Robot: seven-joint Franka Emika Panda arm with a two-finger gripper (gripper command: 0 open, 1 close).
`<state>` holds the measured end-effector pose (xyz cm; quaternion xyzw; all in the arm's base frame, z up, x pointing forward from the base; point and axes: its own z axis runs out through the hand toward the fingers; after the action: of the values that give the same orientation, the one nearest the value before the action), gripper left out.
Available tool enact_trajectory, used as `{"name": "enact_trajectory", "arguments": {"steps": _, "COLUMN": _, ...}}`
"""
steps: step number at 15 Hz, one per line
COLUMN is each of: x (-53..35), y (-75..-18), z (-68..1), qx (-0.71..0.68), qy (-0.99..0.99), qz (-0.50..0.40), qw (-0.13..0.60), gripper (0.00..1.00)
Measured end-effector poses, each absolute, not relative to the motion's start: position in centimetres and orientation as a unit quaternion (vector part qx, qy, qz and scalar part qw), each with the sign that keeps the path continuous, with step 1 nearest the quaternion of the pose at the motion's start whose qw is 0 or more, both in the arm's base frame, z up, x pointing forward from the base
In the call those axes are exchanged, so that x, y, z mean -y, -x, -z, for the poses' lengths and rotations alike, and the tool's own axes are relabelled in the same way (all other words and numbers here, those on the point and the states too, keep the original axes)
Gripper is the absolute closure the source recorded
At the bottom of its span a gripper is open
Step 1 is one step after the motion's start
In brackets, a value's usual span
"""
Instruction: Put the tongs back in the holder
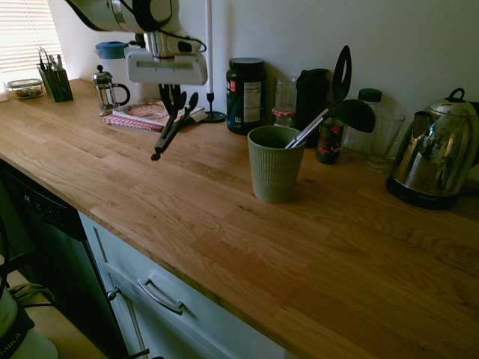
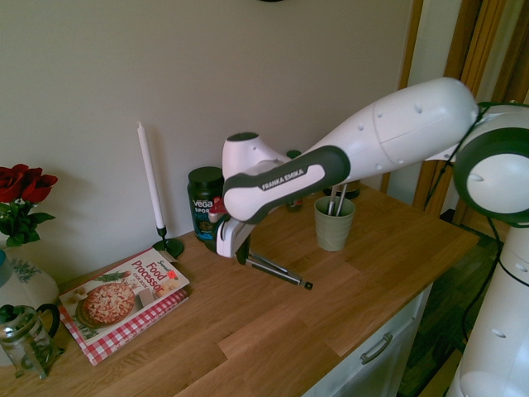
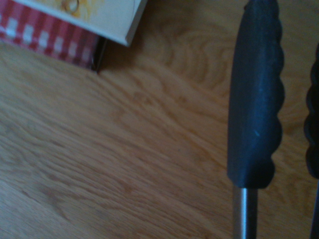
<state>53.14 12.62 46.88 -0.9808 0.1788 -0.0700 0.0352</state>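
Tongs (image 1: 171, 126) hang in the air above the wooden counter (image 1: 224, 217), clear of its surface and tilted, with the black tips up at the claw and the joined end pointing down toward the front edge. The gripper (image 1: 174, 96) is closed on them near their upper end. In the wrist view one tip (image 3: 255, 99) shows as a matte dark pad with a scalloped edge on a slim bare-metal arm, over the counter's grain.

The step in hand looks like the carry: the tongs are lifted, but not yet over the holder (image 1: 274, 163). That ribbed, olive-green, slightly tapered cup stands well apart from them, further along the counter toward the kettle (image 1: 438, 153). It already holds a black spoon (image 1: 329, 120) on a pale handle and a black slotted spatula (image 1: 342, 73), both leaning toward the back wall. The next move probably calls for travel across to the cup, a turn of the tongs closer to upright, and a descent into the free side of the mouth, away from those two handles.

Nearer the back edge lie a cookbook (image 2: 124, 294) on a red checked cloth, a white candle (image 2: 150, 178) and a dark labelled jar (image 1: 245, 96).
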Motion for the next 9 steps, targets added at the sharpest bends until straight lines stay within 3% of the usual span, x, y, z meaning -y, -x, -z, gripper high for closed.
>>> {"name": "enact_trajectory", "arguments": {"steps": 9, "x": -1.3, "y": -50.1, "z": -62.6, "qx": -0.399, "qy": 0.888, "qz": 0.225, "qw": 0.033, "gripper": 1.00}}
